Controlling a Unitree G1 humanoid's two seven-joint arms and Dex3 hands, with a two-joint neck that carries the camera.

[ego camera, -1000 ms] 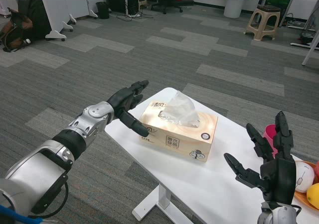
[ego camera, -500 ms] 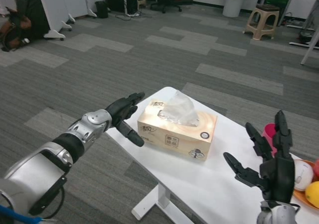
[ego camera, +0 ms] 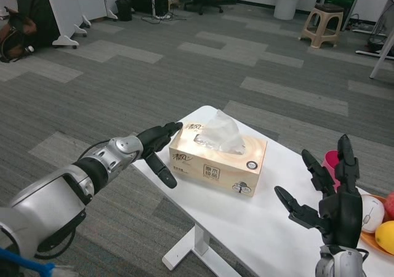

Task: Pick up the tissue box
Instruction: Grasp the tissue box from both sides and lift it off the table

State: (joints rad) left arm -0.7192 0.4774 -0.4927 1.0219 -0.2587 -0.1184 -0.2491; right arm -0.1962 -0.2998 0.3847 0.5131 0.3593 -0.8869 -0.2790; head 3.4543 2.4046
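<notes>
One tissue box, tan with a white tissue poking up, is sitting on the white bench. Two robot hands are showing: the left robot hand is reaching just beside the box's left end, fingers spread and empty; the right robot hand is hovering well apart, fingers splayed and empty.

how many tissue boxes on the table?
1. The tissue box sits near the far-left end of the white table, a tissue sticking up from its top; the left hand is open beside its left end.

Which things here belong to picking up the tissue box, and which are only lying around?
For the job: tissue box; left hand; right hand.

Lying about: pink cup; white object and yellow fruit at the table's right edge.
</notes>
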